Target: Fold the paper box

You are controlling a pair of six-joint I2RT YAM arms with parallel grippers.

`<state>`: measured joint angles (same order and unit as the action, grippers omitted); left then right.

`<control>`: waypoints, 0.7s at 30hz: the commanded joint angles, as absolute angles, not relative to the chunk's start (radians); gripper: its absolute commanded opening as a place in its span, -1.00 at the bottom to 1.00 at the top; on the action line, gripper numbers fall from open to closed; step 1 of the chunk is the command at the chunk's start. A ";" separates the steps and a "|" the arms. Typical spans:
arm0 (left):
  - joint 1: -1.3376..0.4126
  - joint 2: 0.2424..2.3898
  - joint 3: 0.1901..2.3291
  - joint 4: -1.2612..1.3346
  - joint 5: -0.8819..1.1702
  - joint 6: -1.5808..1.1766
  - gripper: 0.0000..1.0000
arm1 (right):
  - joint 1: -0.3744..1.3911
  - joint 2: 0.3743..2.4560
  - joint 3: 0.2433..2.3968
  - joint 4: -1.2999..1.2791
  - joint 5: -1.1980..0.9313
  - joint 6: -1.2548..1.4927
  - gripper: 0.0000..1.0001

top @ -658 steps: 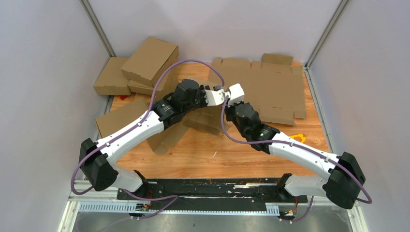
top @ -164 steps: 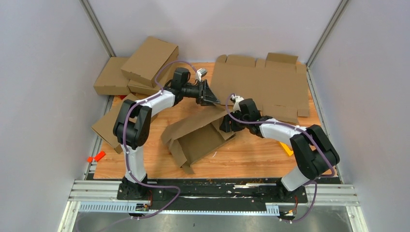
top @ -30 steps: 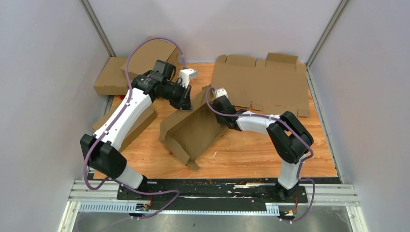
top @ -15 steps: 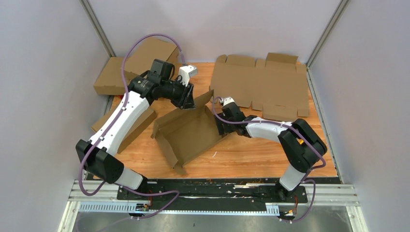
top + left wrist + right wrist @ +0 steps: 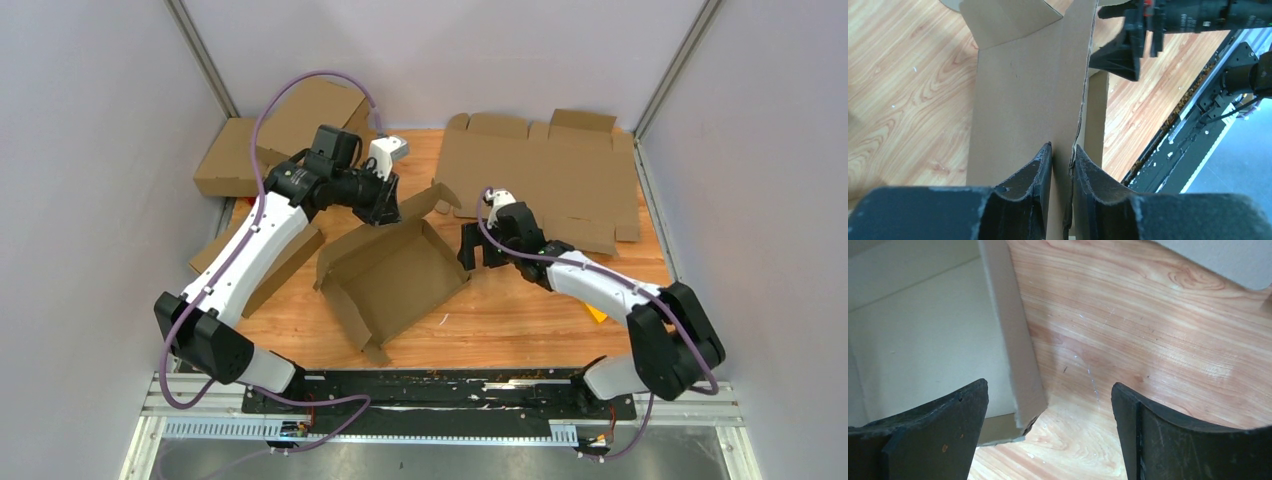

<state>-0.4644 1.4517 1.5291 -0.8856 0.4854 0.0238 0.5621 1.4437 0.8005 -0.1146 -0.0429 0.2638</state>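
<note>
The paper box (image 5: 392, 275) lies mid-table as an open brown tray with its walls partly up and a loose flap (image 5: 440, 195) at the back. My left gripper (image 5: 385, 207) is at the back wall. In the left wrist view its jaws (image 5: 1063, 150) stand narrowly apart astride that wall's creased edge (image 5: 1083, 100). The edge touches the right pad; whether it is pinched is unclear. My right gripper (image 5: 474, 250) hovers wide open just right of the box. In the right wrist view (image 5: 1049, 386) the box's corner wall (image 5: 1018, 355) stands between its fingers, touching neither.
A flat die-cut cardboard sheet (image 5: 540, 185) lies at the back right. Finished brown boxes (image 5: 300, 115) are stacked at the back left, and another cardboard piece (image 5: 290, 255) lies under the left arm. A small orange object (image 5: 596, 313) sits beneath the right forearm. Grey walls enclose the table.
The box slid toward the left and front and settled flatter. My right gripper opened wide and drew back to the right. My left gripper opened, then narrowed again at the back wall.
</note>
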 commanded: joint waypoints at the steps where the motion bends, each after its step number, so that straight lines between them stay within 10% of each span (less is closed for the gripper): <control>1: -0.468 1.454 1.591 -0.833 0.457 0.019 -0.43 | 0.565 1.327 0.755 -0.058 -0.046 0.260 0.82; 6: -0.468 1.464 1.620 -0.843 0.456 0.064 -1.00 | 0.568 1.291 0.704 0.068 -0.121 0.235 0.64; 21: -0.468 1.475 1.626 -0.820 0.538 0.116 -1.00 | 0.658 1.504 0.819 -0.033 0.059 0.176 0.09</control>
